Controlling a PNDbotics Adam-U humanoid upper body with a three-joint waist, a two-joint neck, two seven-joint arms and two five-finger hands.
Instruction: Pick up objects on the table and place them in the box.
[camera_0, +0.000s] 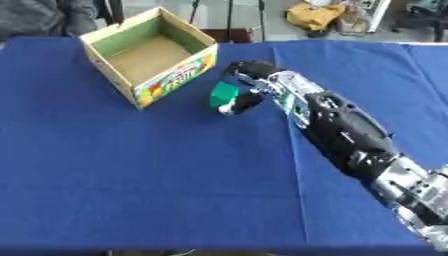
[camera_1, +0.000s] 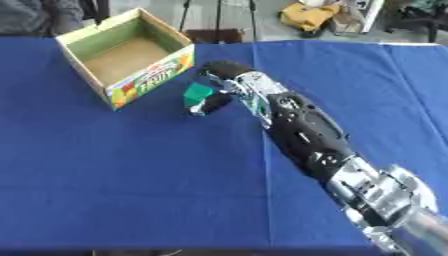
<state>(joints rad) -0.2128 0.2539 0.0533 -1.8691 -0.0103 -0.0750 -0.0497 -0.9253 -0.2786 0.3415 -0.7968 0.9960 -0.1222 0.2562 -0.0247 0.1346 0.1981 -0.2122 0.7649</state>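
An open cardboard box (camera_0: 197, 37) with a green inner wall and fruit print on its side stands at the back left of the blue table. Just right of it my right hand (camera_0: 249, 75) reaches in from the lower right. Its fingers and thumb are spread open beside a small green block (camera_0: 223, 93), which sits close to the box's right corner. Whether the block rests on the cloth I cannot tell. The box looks bare inside. My left hand shows in neither view.
The blue cloth (camera_0: 131, 175) covers the whole table. Beyond the far edge lie a yellow bundle (camera_0: 315, 15), chair legs and floor clutter. A dark-clothed person (camera_0: 44, 15) sits at the back left, away from the work.
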